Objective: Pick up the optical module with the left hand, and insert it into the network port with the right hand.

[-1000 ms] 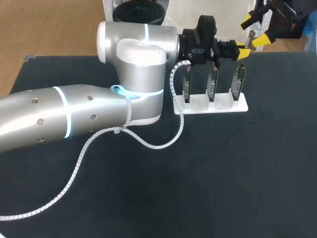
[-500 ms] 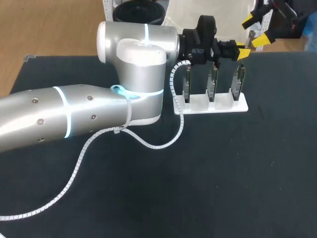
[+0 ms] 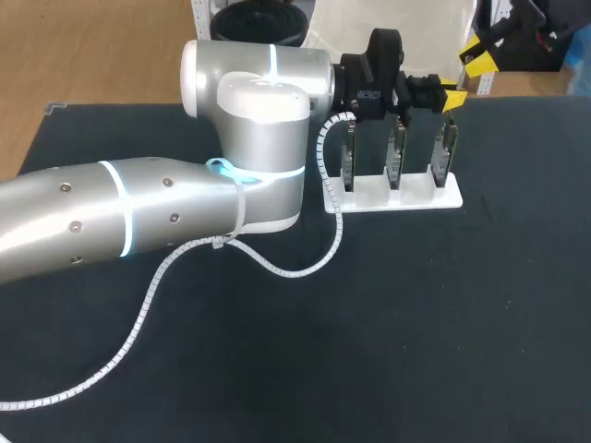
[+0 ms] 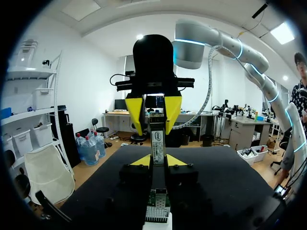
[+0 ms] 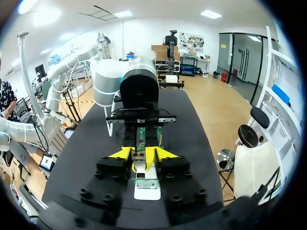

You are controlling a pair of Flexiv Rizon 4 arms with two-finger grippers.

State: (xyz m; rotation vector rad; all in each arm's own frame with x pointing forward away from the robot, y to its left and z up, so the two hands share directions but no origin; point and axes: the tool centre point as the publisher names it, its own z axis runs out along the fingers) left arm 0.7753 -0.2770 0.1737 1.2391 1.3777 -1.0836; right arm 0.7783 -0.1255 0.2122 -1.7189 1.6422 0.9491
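Note:
The optical module (image 4: 157, 140), a slim metal bar, is held level above the white rack (image 3: 420, 197) of three upright network boards (image 3: 395, 155). My left gripper (image 4: 159, 161) is shut on its near end, at the back right of the table in the head view (image 3: 452, 98). My right gripper (image 4: 154, 113) faces it from the far side, yellow tips closing around the module's other end but not yet pressed on it. In the right wrist view the module (image 5: 139, 156) sits between that gripper's (image 5: 142, 154) tips, with the rack's base (image 5: 147, 192) below.
My left arm (image 3: 138, 217) lies across the left half of the black table, with a white coiled cable (image 3: 277, 268) hanging from it onto the mat. The rack stands near the table's far edge.
My right gripper's fingers, spread wide earlier, are closing around the module's far end. The left arm and rack have not moved.

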